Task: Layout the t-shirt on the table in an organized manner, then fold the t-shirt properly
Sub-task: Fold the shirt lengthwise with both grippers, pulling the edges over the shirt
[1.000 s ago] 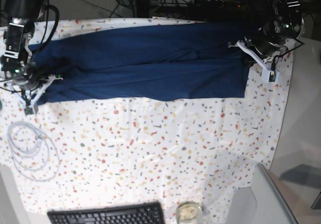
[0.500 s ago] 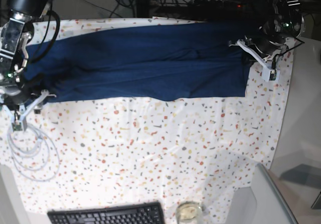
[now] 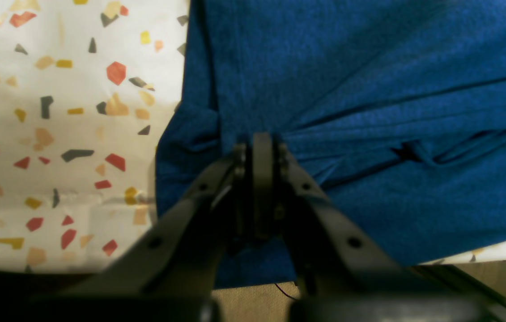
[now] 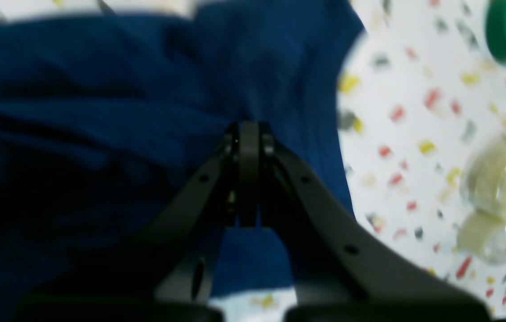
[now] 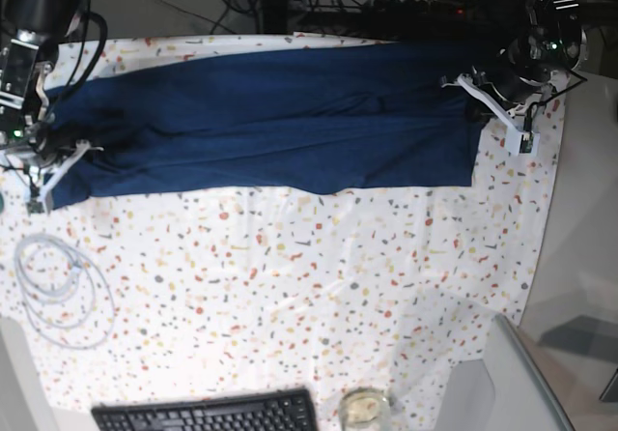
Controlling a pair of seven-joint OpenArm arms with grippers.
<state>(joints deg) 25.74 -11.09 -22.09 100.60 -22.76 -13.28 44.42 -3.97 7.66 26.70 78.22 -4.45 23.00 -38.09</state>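
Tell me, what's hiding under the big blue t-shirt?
Under the t-shirt lies the table, its speckled white cloth showing on most sides of the shirt. Whether anything else sits beneath can't be seen; the fabric covers it.

one t-shirt (image 5: 270, 122) — two grippers — one keyboard (image 5: 208, 414)

Even bright overhead light, soft shadows, right wrist view blurred

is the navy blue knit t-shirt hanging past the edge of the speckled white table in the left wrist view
Yes, the navy blue knit t-shirt drapes over the speckled white table edge beside the shut left gripper.
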